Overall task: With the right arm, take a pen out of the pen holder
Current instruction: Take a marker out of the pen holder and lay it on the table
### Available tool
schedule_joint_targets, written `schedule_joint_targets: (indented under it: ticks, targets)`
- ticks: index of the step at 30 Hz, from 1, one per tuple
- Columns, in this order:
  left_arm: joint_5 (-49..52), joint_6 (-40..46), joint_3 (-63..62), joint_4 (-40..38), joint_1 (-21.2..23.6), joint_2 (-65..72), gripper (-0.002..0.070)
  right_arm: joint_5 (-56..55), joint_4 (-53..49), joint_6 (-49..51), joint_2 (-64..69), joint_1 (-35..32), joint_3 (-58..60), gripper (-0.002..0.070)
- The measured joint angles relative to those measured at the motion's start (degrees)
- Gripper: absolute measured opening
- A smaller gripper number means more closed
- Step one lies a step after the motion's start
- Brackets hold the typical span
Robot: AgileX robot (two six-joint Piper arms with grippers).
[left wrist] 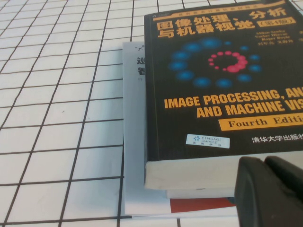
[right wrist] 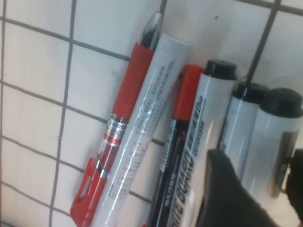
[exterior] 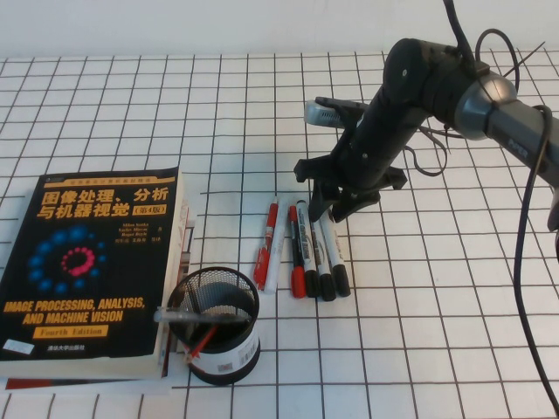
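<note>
Black fingers (right wrist: pixel 227 194) of the right gripper (right wrist: pixel 260 170) stand spread on either side of a white, black-capped marker (right wrist: pixel 271 137). It is the outermost of six pens lying in a row on the table (exterior: pixel 437 332). Nearer the robot, the mesh pen holder (exterior: pixel 223 353) holds one red pen (exterior: pixel 201 342). The left gripper (left wrist: pixel 267 189), tips pressed together, hovers off the near edge of the stacked books (left wrist: pixel 213 94).

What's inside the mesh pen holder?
A red pen leans in the pen holder, a grey pen across its rim; bottom hidden. Right end effector over the markers, left end effector by the book.
</note>
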Motion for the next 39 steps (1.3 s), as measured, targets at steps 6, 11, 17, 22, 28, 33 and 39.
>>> schedule_joint_targets:
  ticks: [6,11,17,22,28,33,39]
  targets:
    - [0.0,0.0,0.0,0.0,0.0,0.0,-0.0004,0.0,-0.3,0.1,0.0,0.0,0.0,0.0274]
    - [0.0,0.0,0.0,0.0,0.0,0.0,-0.0004,0.0,-2.4,0.2,-1.2,0.0,0.0,0.0277]
    - [0.0,0.0,0.0,0.0,0.0,0.0,-0.0004,0.0,-4.2,0.2,-5.5,0.1,0.0,0.0273]
    - [0.0,0.0,0.0,0.0,0.0,0.0,-0.0004,0.0,-8.1,0.0,-12.9,3.0,3.1,0.0190]
    - [0.0,0.0,0.0,0.0,0.0,0.0,-0.0004,-1.6,-12.5,-1.6,-27.7,7.9,15.2,0.0024]
    - [0.0,0.0,0.0,0.0,0.0,0.0,-0.0004,-5.6,-14.2,-3.8,-41.7,8.9,32.0,-0.0009]
    - [0.0,0.0,0.0,0.0,0.0,0.0,-0.0004,-9.4,-16.5,-4.5,-58.5,8.9,49.3,-0.0014]
